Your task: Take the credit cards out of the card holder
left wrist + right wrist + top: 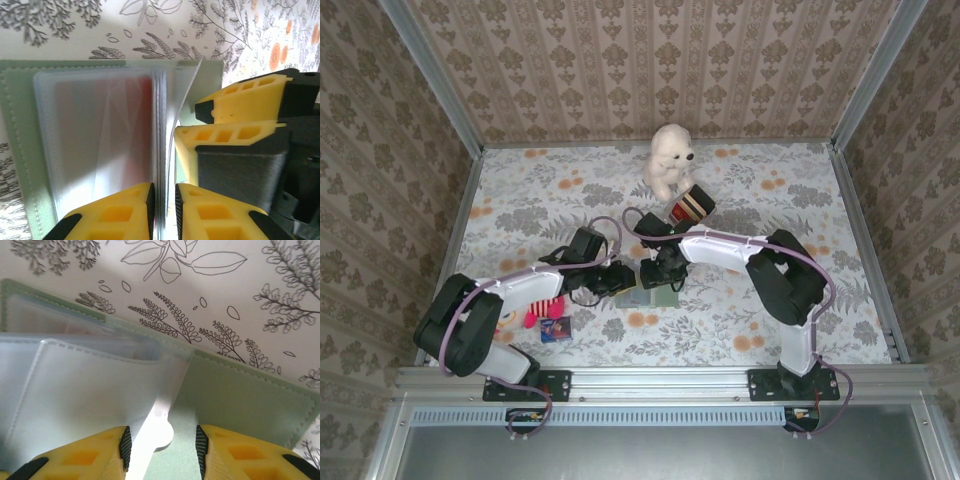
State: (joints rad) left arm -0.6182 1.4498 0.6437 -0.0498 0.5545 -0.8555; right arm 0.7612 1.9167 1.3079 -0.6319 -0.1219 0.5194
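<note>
The sage-green card holder point(658, 296) lies open on the flowered table between both grippers. In the left wrist view its green cover point(20, 150) carries a stack of clear pocket sleeves point(100, 140), and a reddish credit card point(137, 125) shows through them. My left gripper point(164, 192) is opening around the sleeves' bunched edges. The yellow fingers point(235, 102) of the right gripper sit just beside it. In the right wrist view my right gripper point(162, 437) stands open over the holder's green inner cover point(240, 395), a raised pale sleeve point(90, 390) against its left pad.
A white plush toy point(670, 160) and a striped box point(688, 205) stand behind the holder. A dark blue packet point(556, 328) and a red-pink item point(545, 312) lie by the left arm. Metal rails and patterned walls bound the table.
</note>
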